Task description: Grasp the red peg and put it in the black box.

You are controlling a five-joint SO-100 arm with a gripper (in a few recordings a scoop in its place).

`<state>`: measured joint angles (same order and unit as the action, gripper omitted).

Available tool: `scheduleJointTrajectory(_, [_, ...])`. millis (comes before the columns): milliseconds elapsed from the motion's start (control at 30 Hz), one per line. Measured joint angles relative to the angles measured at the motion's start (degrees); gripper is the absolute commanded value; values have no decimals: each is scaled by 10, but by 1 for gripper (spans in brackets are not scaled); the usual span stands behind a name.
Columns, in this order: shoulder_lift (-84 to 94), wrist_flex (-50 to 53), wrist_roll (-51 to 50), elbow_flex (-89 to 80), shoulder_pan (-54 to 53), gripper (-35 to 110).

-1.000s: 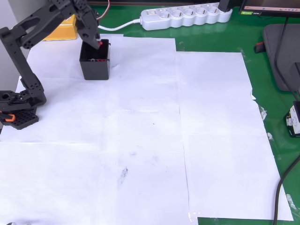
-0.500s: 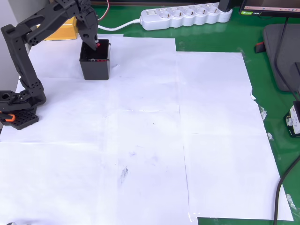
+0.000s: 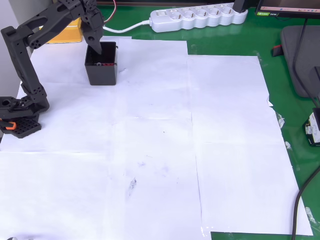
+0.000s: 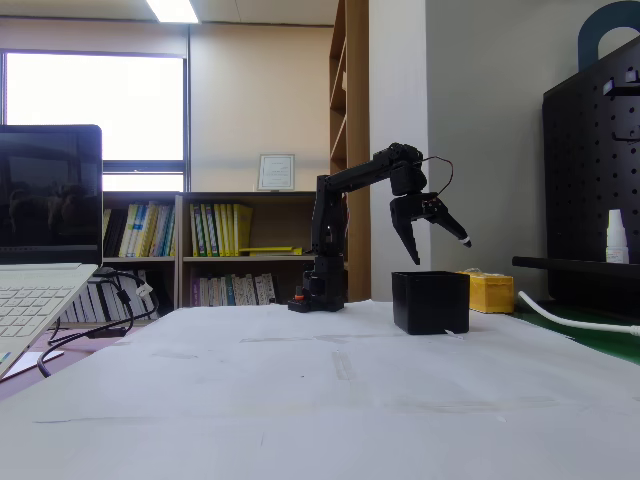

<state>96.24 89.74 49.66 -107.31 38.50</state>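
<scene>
the pincer [image 4: 437, 240] hangs spread open above the black box [image 3: 101, 65], where a small red speck, probably the red peg [image 3: 102, 63], lies inside, so the arm does best to lift straight up, clear of the rim.

No text, label, brand or number can be read in either view. In the fixed view, the framed notice [image 4: 276, 172] on the wall above the bookshelf carries print too small to make out, and the spines of the books [image 4: 222, 230] show colours but no legible titles. In the overhead view, the small tag [image 3: 313, 129] at the right edge bears dark marks that stay too blurred to read, and the white power strip [image 3: 199, 17] shows no readable marking.
</scene>
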Motion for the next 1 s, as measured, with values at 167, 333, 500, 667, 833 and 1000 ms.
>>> scheduleJointTrajectory(167, [-7,-2,15,2,-9,0])
scheduleJointTrajectory(333, [-83,-25,50,39,-45,0])
scheduleJointTrajectory(500, [-186,-65,155,115,-113,0])
scheduleJointTrajectory(667, [-351,-192,313,335,-230,0])
scheduleJointTrajectory(833, [-577,-282,451,613,-323,0])
scheduleJointTrajectory(1000, [-773,-253,457,765,-341,0])
